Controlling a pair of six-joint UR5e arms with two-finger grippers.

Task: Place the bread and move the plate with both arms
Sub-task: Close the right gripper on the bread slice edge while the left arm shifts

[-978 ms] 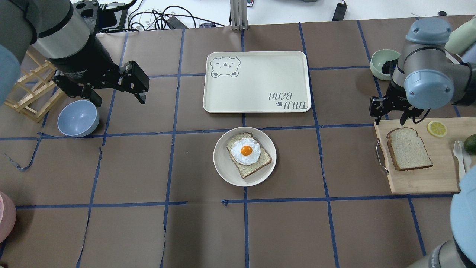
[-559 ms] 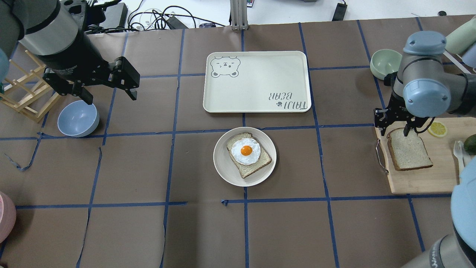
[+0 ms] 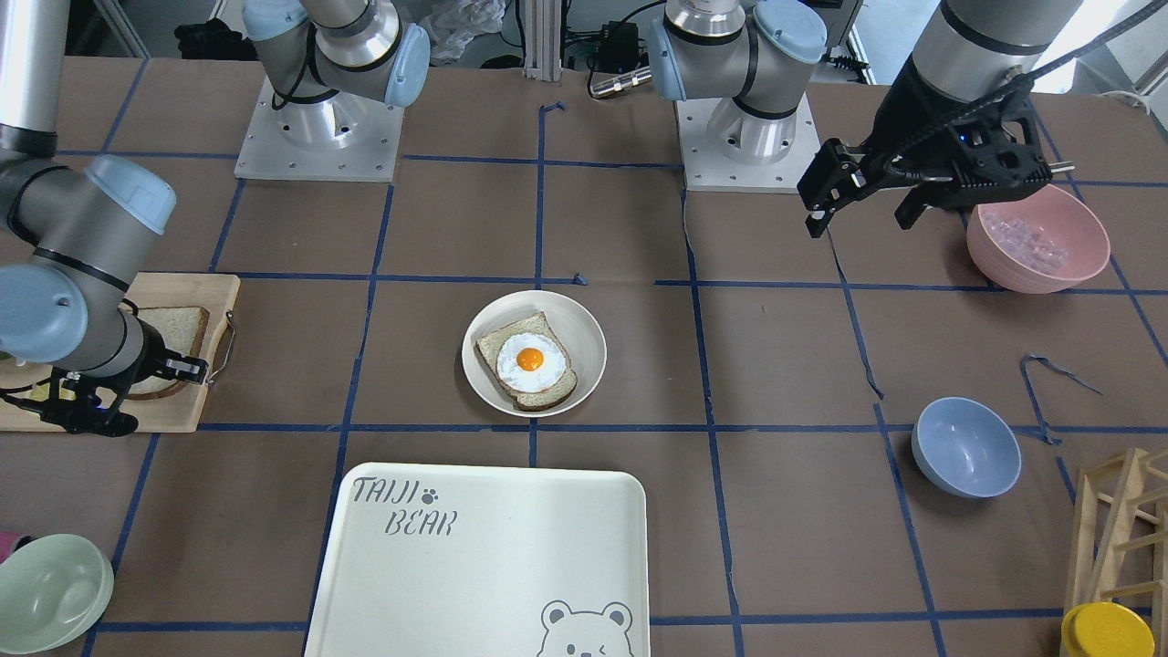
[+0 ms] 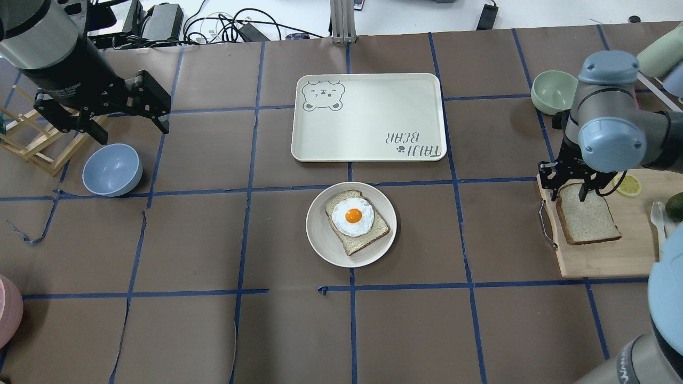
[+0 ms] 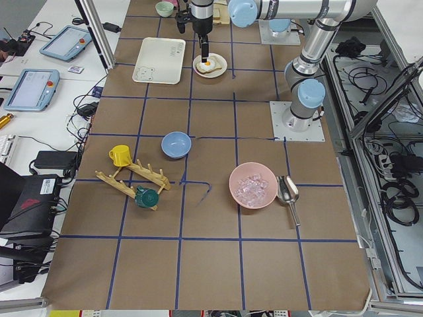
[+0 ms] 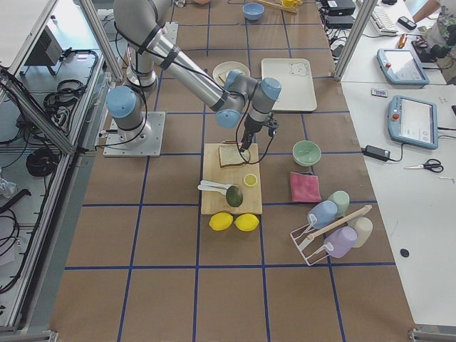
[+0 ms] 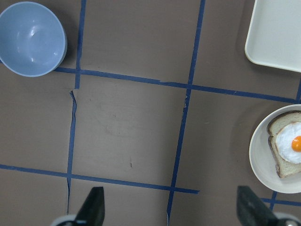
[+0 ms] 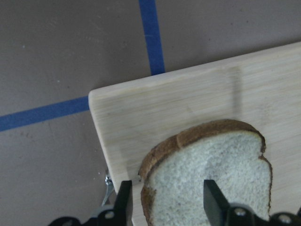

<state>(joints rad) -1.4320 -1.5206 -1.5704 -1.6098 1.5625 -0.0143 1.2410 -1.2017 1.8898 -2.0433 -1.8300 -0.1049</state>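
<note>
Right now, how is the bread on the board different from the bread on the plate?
The board bread is bare; the plate bread carries a fried egg. The board bread lies on the wooden board under the right gripper; the plate bread sits in the white plate, no gripper near. Both are brown-crusted slices.

Fingers (image 7: 92, 207) spread wide; blue bowl (image 7: 32, 37) top-left; plate (image 7: 259, 157) right edge; probably tray corner (image 7: 277, 37) above.

On the desk (image 4: 213, 240), the plate (image 4: 318, 240) lies in the centre with the egg toast (image 4: 356, 221) on it. The tray (image 4: 368, 106) lies just beyond. The bread (image 4: 589, 221) lies on the board (image 4: 603, 261), far right.
</note>
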